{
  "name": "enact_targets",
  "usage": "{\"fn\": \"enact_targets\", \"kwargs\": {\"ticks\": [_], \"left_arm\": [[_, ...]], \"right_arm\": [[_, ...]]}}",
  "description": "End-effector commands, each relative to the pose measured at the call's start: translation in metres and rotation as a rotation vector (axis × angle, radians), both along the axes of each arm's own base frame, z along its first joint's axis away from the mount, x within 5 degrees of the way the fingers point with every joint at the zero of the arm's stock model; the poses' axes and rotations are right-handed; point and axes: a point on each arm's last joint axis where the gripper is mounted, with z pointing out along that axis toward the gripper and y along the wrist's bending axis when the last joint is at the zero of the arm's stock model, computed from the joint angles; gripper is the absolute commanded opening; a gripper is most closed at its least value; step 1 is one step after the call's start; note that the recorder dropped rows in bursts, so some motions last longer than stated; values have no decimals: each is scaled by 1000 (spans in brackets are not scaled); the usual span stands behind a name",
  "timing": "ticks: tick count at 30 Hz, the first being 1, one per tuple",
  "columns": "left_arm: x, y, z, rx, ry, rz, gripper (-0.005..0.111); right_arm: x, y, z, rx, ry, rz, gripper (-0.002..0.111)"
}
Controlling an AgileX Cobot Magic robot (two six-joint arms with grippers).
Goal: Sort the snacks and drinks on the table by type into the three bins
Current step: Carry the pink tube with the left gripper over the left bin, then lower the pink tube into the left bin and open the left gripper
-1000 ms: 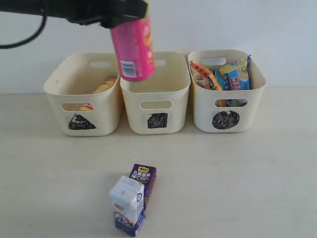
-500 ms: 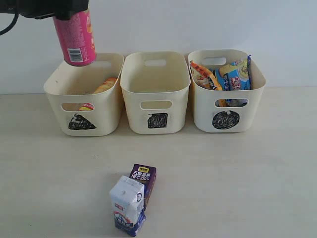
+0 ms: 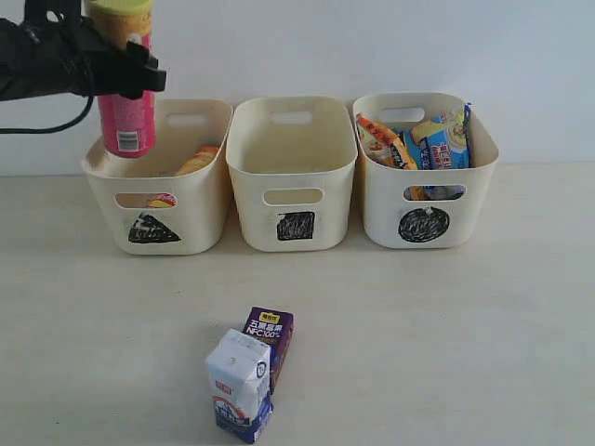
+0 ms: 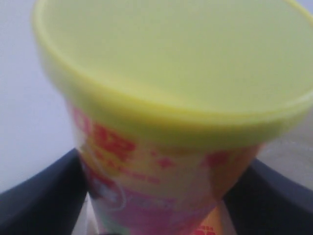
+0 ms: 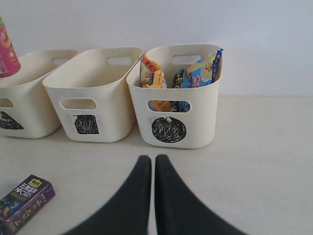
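Pink chip tube (image 3: 127, 119) gripped upright in left end effector (image 3: 119, 72), over triangle bin (image 3: 197, 206)

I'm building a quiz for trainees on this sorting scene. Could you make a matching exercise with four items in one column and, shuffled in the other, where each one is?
Items
1. pink chip tube
2. yellow-and-red chip tube
3. orange bag
4. milk carton

Places
A. in the circle bin
B. on the table, next to the purple juice box
C. gripped by the left pincer above the triangle bin
D. lying in the triangle bin

Pairs: 1-C, 2-D, 3-A, 4-B
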Motion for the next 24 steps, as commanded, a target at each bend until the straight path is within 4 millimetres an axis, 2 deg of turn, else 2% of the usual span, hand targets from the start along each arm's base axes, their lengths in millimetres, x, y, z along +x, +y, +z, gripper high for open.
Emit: {"fn": "enact_targets", "kwargs": {"ticks": [1, 4, 10, 12, 18, 22, 24], "left_arm": [[14, -2, -13, 36, 6, -4, 7], [21, -5, -20, 35, 27, -18, 21], [28, -9, -22, 31, 44, -37, 66], [28, -7, -22, 31, 44, -33, 75], [27, 3, -22, 13, 88, -38, 78], [24, 18, -7, -56, 77, 8, 75], [21, 24, 3, -70, 61, 18, 69]], "right_arm": [[0, 0, 1, 3, -8, -3, 0], [0, 0, 1, 3, -8, -3, 0], [0, 0, 1, 3, -8, -3, 0], [0, 0, 1, 3, -8, -3, 0], [0, 0, 1, 1, -9, -3, 0], [0, 0, 1, 1, -9, -3, 0], [0, 0, 1, 1, -9, -3, 0]]}}
